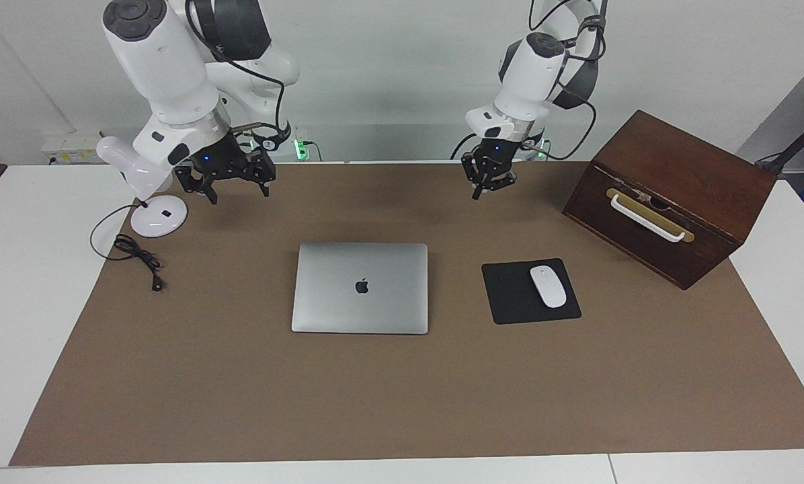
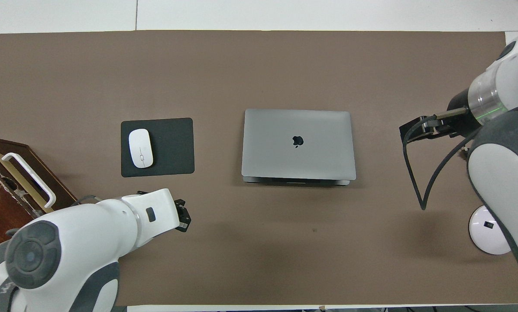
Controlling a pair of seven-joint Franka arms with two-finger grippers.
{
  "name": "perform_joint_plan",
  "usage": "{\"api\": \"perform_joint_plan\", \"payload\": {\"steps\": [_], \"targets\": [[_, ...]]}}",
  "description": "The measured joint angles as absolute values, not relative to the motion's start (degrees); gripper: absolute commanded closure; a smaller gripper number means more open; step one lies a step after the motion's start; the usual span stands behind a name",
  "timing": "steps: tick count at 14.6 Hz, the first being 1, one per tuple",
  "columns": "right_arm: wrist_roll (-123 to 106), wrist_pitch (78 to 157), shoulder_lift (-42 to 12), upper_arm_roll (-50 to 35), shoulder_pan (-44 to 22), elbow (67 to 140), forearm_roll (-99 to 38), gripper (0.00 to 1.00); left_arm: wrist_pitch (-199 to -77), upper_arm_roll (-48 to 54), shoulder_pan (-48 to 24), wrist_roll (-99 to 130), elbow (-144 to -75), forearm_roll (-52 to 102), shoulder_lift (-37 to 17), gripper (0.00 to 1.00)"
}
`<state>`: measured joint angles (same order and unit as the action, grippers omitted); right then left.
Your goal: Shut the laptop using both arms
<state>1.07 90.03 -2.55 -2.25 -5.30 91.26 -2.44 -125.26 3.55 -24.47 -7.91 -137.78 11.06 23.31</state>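
The silver-grey laptop (image 1: pixel 360 288) lies shut and flat in the middle of the brown mat, its lid with the dark apple logo facing up. It also shows in the overhead view (image 2: pixel 298 145). My right gripper (image 1: pixel 237 191) hangs open and empty in the air over the mat, toward the right arm's end and apart from the laptop. My left gripper (image 1: pixel 488 185) hangs empty over the mat between the laptop and the wooden box; its black tip shows in the overhead view (image 2: pixel 183 215). Neither gripper touches the laptop.
A black mouse pad (image 1: pixel 509 296) with a white mouse (image 1: pixel 548 286) lies beside the laptop toward the left arm's end. A dark wooden box (image 1: pixel 671 195) with a white handle stands there too. A white round disc (image 1: pixel 158 218) with a black cable (image 1: pixel 136 255) lies under the right arm.
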Motion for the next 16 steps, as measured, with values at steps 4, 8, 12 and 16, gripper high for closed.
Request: {"api": "perform_joint_plan", "payload": {"steps": [4,8,12,16], "targets": [[1.07,89.73,-2.55,-2.13,-4.33,91.82,-2.44,0.00,-115.83,3.51,-19.23,-8.35,-134.19,9.49,24.97,0.00],[1.07,89.75,-2.53,-1.48,-4.10,92.25,-2.44,0.00,-106.81,3.47,-10.28,-8.47,-127.55,9.17,24.94,0.00],[1.07,93.46,-2.51,-0.17,-3.11,93.13,-2.44,0.00,-105.21,3.21,-0.56,-8.82,-124.08,9.10,24.94,0.00],[1.07,94.71,-2.51,-0.21,-2.81,93.51,-0.20,0.00,-105.24,3.24,4.13,-8.81,-121.93,7.44,24.88,0.00]]}}
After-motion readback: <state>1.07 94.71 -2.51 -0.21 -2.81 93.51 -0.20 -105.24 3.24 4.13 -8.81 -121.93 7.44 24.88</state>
